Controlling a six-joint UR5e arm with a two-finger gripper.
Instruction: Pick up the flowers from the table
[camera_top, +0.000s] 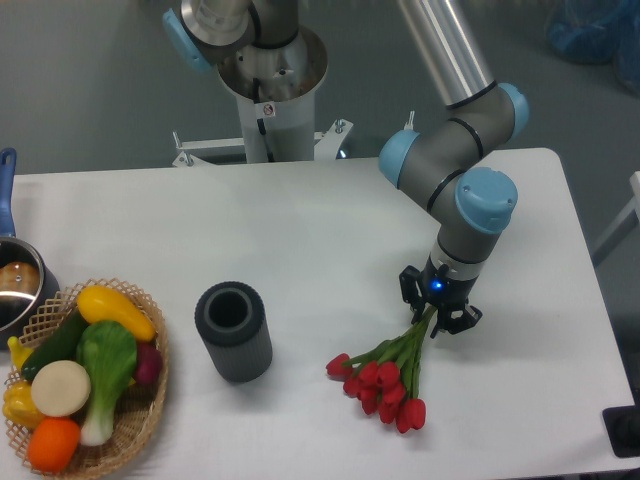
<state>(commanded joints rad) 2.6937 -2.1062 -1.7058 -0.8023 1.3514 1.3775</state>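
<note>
Half closed on stems, lift not yet done.
Black two-finger claw (436, 307) gripping red tulip flowers (391, 372), blooms resting on white counter (300, 240).

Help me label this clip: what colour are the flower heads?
Red, on green stems; the flowers show clearly in the fixed camera view, lying by the gripper.
</note>
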